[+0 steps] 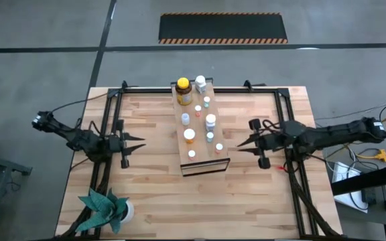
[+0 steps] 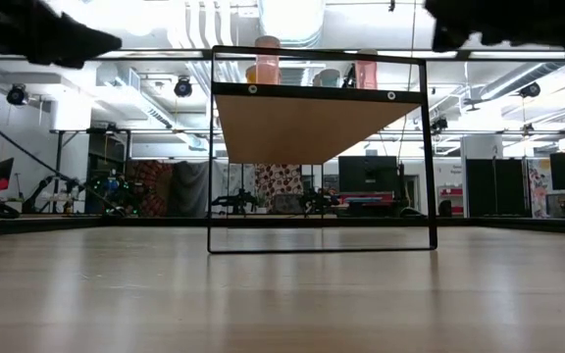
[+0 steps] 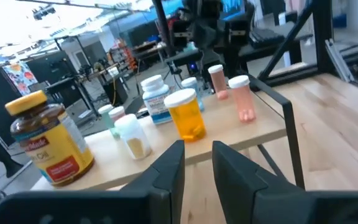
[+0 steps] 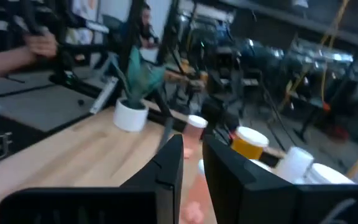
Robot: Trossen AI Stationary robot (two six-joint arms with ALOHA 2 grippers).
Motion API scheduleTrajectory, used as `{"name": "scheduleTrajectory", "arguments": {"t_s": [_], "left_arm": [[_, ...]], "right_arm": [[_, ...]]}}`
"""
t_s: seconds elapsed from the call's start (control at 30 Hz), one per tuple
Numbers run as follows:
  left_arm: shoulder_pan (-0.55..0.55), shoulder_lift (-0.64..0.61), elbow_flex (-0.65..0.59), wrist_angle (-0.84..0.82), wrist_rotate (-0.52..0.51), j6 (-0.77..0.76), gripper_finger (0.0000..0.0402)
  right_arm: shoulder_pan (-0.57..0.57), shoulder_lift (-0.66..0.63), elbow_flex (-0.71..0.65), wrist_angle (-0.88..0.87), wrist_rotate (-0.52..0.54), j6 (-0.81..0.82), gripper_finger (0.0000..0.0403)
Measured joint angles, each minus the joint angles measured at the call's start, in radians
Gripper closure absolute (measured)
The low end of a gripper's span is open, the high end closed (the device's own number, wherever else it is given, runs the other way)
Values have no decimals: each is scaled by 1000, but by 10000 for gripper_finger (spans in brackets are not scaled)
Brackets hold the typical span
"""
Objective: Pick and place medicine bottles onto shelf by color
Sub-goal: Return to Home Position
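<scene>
At the near left corner of the counter [image 1: 159, 201] a green paper plant [image 1: 102, 206] stood in a white pot [image 1: 127, 211]. Farther in, the two hands hung on either side of the shelf [image 1: 203, 162], neither touching it: the left hand [image 1: 142, 144] to its left and the right hand [image 1: 240, 146] to its right, both pointing inward at its near half. Each hand's fingers were slightly spread, with a narrow gap between them, and neither pinched anything. The shelf ran lengthwise down the middle of the counter, its dark end face nearest. The low view showed it as a light-wood board raised on a thin black frame [image 2: 211, 147]. The medicine bottles [image 1: 210, 121] stood upright on top of it, spaced along its length. Two pink bottles [image 3: 242, 96] stood at the near end. An orange bottle [image 3: 188, 118] with a white cap stood about midway, with small white-capped ones around it. At the far end a big amber bottle [image 1: 183, 90] with a yellow cap stood beside a white bottle [image 1: 200, 84]. Beyond the counter's far edge, a black mat [image 1: 223, 28] with striped borders lay on the grey floor [image 1: 45, 27].
</scene>
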Motion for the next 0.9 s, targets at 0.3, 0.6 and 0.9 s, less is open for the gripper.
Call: {"name": "scheduleTrajectory", "arguments": {"t_s": [0.3,0.6,0.9], "left_arm": [[0,-268,-113,12,-6,4,338],[0,-196,-156,7,-84,-50,338],[0,-158,-180,7,-88,-51,338]], "right_arm": [[-30,-230,-182,86,-31,-4,351],[-31,-492,-242,3,117,-55,351],[-31,-550,-243,2,401,8,351]]}}
